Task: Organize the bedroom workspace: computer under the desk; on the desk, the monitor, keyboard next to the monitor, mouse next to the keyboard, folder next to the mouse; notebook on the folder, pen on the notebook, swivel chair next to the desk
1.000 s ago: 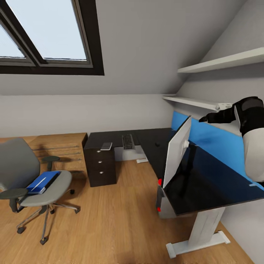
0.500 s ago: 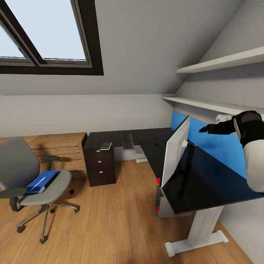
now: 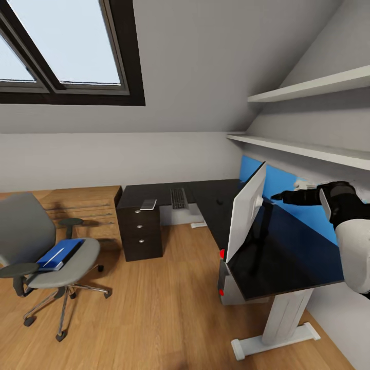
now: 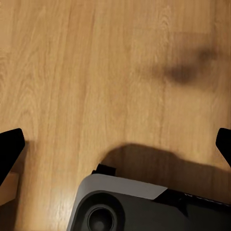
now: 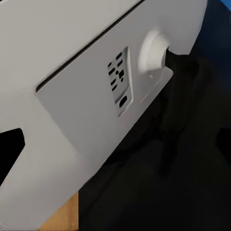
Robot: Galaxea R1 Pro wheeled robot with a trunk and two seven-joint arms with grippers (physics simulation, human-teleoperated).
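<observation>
The right end effector (image 3: 277, 196), fingers spread and empty, reaches over the black worktop (image 3: 288, 257) behind the one monitor (image 3: 246, 213). One keyboard (image 3: 179, 198) lies farther along; the blue folder (image 3: 59, 254) sits on the swivel chair (image 3: 49, 252). Left end effector (image 4: 115, 144) open above floor.

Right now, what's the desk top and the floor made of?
The desk top looks like glossy black glass or lacquer, because it mirrors the blue wall panel. The floor looks like light wood planks, with grain lines and seams showing.
</observation>
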